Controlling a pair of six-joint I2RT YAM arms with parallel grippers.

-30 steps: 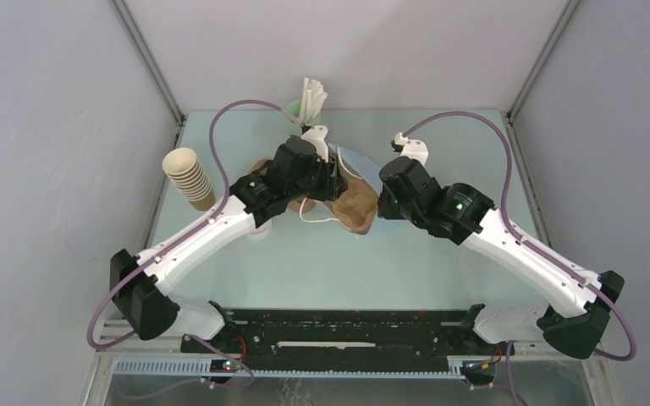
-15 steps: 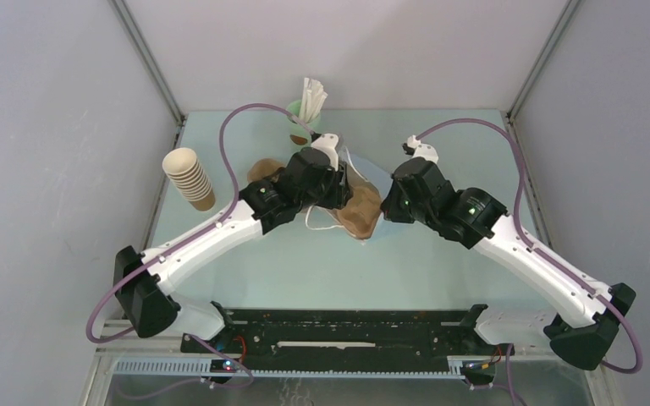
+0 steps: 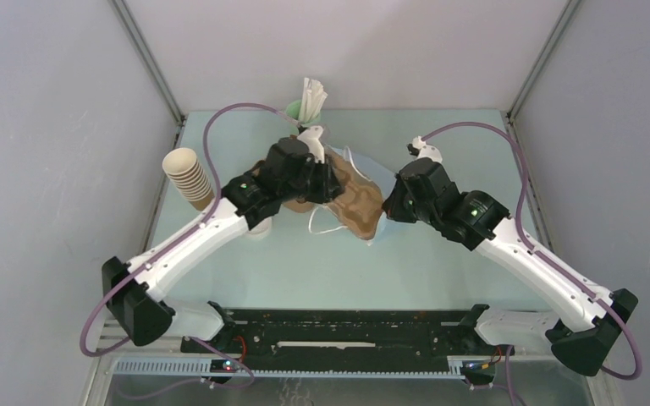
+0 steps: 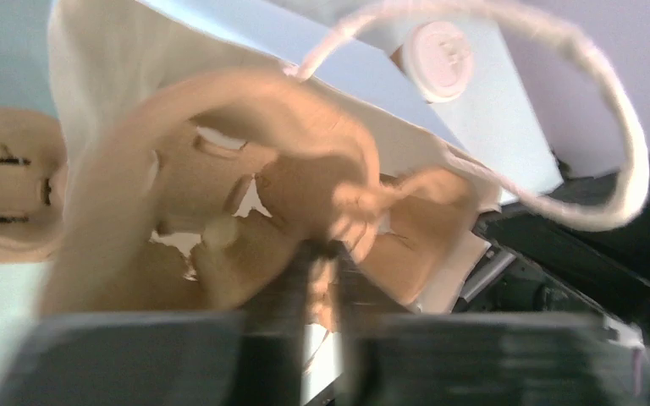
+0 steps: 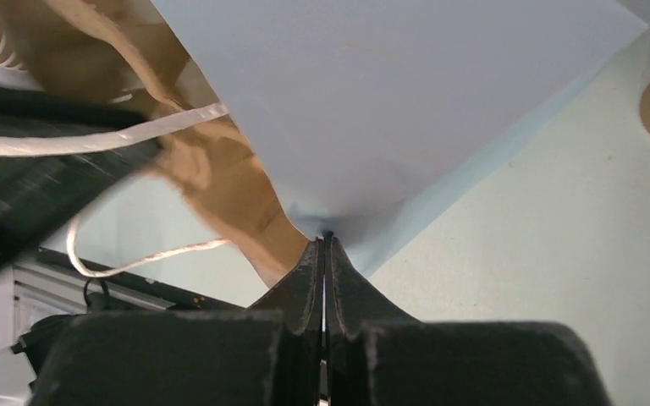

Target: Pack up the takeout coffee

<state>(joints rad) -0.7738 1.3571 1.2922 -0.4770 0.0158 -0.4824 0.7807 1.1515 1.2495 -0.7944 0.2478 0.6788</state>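
A light-blue paper bag with white rope handles stands at mid-table, crumpled brown cardboard with cut slots in its mouth. My left gripper reaches in from the left, its jaws nearly together on a fold of that brown cardboard. My right gripper is shut on the bag's blue edge, pinched at the fingertips. The takeout coffee, white lid up, stands beyond the bag in the left wrist view. It is partly hidden in the top view.
A tall stack of nested brown cups stands at the left edge. A mint-green cup with white sticks is at the back. More slotted brown cardboard lies under the left arm. Grey walls close three sides.
The left arm swung right into the bag, then drew back left. The right gripper shifted slightly with the bag's edge. The brown cardboard shifted with them.
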